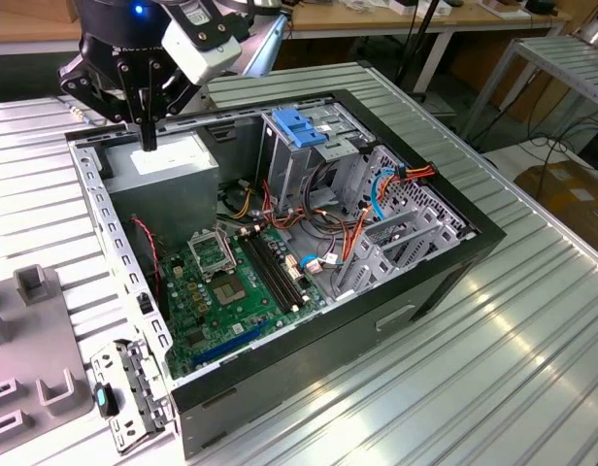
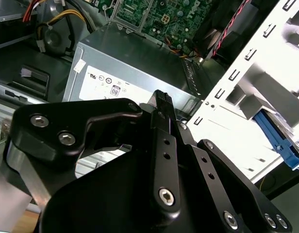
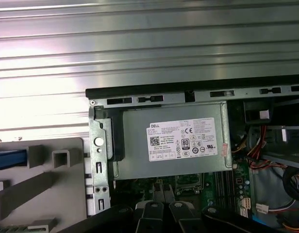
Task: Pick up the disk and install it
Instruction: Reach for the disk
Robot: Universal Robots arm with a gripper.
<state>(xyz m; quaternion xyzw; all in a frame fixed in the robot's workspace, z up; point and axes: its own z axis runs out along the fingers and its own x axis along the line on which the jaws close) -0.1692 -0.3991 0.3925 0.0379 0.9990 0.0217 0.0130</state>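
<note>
Not much of the job is done here, going by the pictures. The gripper [image 1: 147, 144] hangs over the corner of the open PC case [image 1: 377, 320], right above the power supply [image 1: 163, 167]. Its fingers [image 3: 157, 194] are pressed together with nothing between them, which both wrist views show pretty clearly.

The disk [image 3: 8, 159] looks like it's outside the case, parked in the grey holder [image 3: 57, 174] on the desk [image 1: 493, 369]. The holder sits just beside the case wall. Only a strip of the disk's bright blue rail is visible in the first wrist view. The second wrist view catches another bit of blue [image 2: 278, 141] past the white slotted frame. The dark body of the disk can't be made out, so how it sits in there is anyone's guess.

Inside the case, the drive cage [image 1: 309, 170] has its pale-blue latch plate [image 1: 299, 126] on top, and the motherboard [image 1: 231, 291] is exposed below.

So the pickup hasn't happened, and the install hasn't either. Basically the whole task is left.
</note>
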